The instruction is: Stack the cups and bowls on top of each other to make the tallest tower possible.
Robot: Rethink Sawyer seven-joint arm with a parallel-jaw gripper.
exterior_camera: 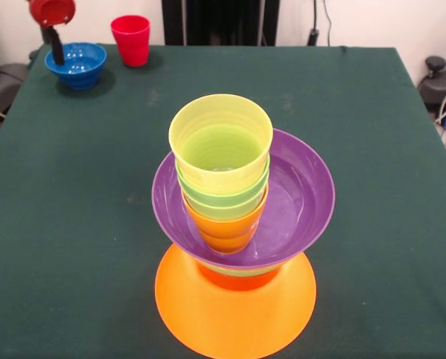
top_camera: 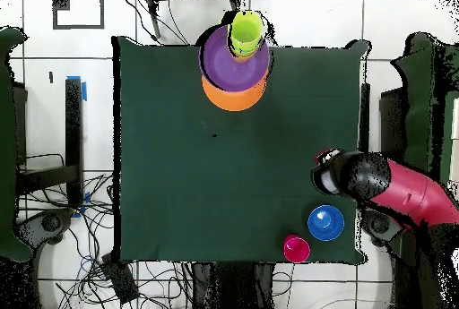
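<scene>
The tower stands near the table's front edge on a wide upturned orange bowl [exterior_camera: 234,310] [top_camera: 233,95]. A red-orange bowl [exterior_camera: 238,278] sits on that base, with the purple bowl [exterior_camera: 301,194] [top_camera: 220,59] above it. Inside the purple bowl are nested cups: orange [exterior_camera: 224,224] lowest, then green [exterior_camera: 223,200], and pale yellow [exterior_camera: 221,138] [top_camera: 246,30] on top. A blue bowl [exterior_camera: 77,63] [top_camera: 325,223] and a red cup [exterior_camera: 131,39] [top_camera: 297,248] stand apart at the far corner. The gripper [exterior_camera: 56,46] hangs from the red arm [exterior_camera: 52,10] [top_camera: 394,184] and overlaps the blue bowl's rim in the front view. Whether it touches the bowl is unclear.
Dark green cloth [exterior_camera: 358,134] covers the table. Cables [top_camera: 90,270] lie on the floor beside the table. In the overhead view the arm's black head [top_camera: 345,175] sits over the table's right edge, a little off the blue bowl.
</scene>
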